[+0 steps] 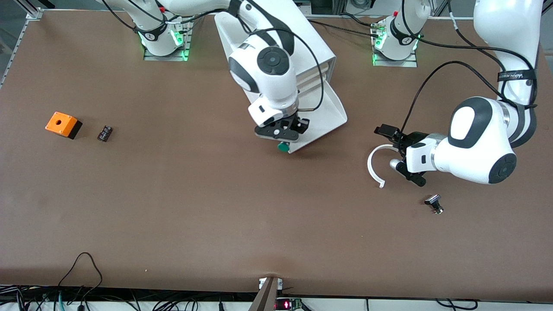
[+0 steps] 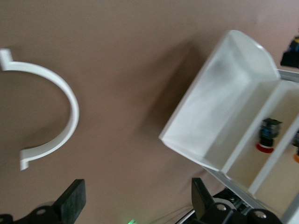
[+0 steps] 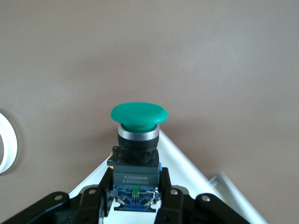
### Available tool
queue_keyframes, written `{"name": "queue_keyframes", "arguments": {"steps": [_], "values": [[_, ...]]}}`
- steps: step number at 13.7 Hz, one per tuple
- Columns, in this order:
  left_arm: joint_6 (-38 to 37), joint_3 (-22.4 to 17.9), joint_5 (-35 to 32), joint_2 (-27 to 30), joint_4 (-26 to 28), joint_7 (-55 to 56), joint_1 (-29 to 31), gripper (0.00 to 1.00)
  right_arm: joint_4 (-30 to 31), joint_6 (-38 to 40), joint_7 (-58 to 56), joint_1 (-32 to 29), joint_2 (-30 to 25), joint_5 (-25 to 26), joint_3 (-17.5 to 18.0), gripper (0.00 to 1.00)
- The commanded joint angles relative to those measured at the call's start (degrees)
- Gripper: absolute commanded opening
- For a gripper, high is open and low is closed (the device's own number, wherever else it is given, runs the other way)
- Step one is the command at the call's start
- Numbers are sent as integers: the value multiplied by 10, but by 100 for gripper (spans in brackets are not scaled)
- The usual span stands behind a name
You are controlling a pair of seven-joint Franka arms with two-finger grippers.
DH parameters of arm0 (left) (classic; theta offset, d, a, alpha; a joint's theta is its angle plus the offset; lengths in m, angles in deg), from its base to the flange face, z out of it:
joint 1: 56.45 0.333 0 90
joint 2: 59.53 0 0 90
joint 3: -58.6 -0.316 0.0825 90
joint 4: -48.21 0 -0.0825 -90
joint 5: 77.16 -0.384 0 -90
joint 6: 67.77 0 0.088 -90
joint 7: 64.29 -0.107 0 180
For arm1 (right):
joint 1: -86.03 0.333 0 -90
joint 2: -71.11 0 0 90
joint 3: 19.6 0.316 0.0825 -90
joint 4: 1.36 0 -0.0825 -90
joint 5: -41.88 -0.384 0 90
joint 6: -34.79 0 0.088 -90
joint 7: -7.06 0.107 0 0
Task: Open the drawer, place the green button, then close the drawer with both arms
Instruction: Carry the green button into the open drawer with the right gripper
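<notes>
The white cabinet stands between the arms' bases. Its lowest drawer is pulled out as a shallow white tray. My right gripper is shut on the button and holds it over the drawer's corner nearest the front camera. In the right wrist view the fingers clamp the button's black-and-blue body, and the green cap juts past the drawer's corner. My left gripper is open and empty, high over the table toward the left arm's end. The left wrist view shows its fingers apart and the drawer.
A white C-shaped ring lies beside the left gripper; it also shows in the left wrist view. A black-capped silver-stemmed part lies nearer the front camera. An orange box and a small black part lie toward the right arm's end. A red-capped part sits inside the cabinet.
</notes>
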Motion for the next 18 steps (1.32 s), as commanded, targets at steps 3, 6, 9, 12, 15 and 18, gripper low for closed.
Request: {"name": "queue_keyframes", "arguments": {"steps": [3,6,9,12,15,18], "values": [[-27,6,-110,-4,-43,117,-46,99,-26,-17,80,56,61,7,-8,0],[-22,-6,-118,-34,-119,118,-32,100,-26,-24,96,63,77,6,-8,7],[-11,-8,-126,-45,-153,118,-37,100,-26,-50,116,70,92,6,-8,46],[26,-7,-124,-57,-157,118,-30,100,-27,-49,117,70,91,6,-10,73],[27,-5,-116,-54,-156,117,-13,100,-74,5,114,69,83,5,-30,99],[28,-1,-124,-51,-146,209,-18,100,-134,74,94,61,77,5,-74,99]]}}
